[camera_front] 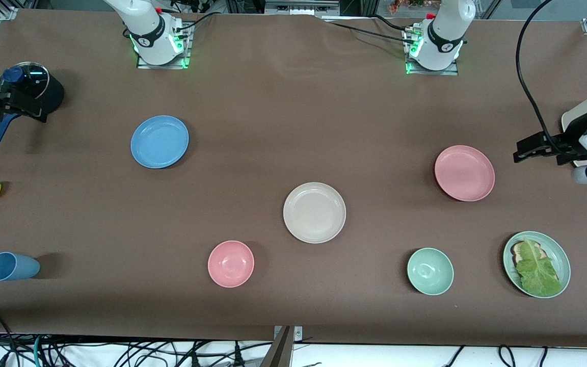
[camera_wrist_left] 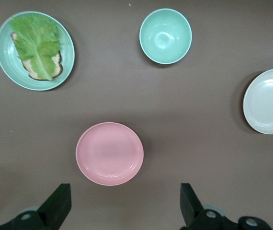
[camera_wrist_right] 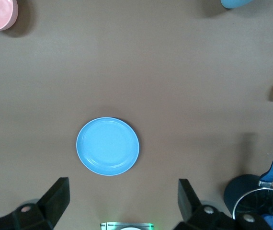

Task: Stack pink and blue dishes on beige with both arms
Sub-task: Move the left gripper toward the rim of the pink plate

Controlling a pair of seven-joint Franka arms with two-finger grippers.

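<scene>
- Front view: left gripper (camera_front: 518,153) up in the air at the left arm's end of the table, right gripper (camera_front: 44,109) at the right arm's end over a dark pot (camera_front: 36,87); finger gaps hard to judge here. Beige plate (camera_front: 314,212) mid-table, bare, glossy; pink plate (camera_front: 464,173) toward the left arm's end, blue plate (camera_front: 159,141) toward the right arm's, all well apart.
- Left wrist view: fingers (camera_wrist_left: 57,204) spread wide, holding nothing, above bare cloth just beside the pink plate (camera_wrist_left: 109,153); green bowl (camera_wrist_left: 165,36), lettuce dish (camera_wrist_left: 34,51).
- Right wrist view: fingers (camera_wrist_right: 56,196) likewise wide apart, empty, by the blue plate (camera_wrist_right: 108,146); only here, glass lid (camera_wrist_right: 261,209) seen close.
</scene>
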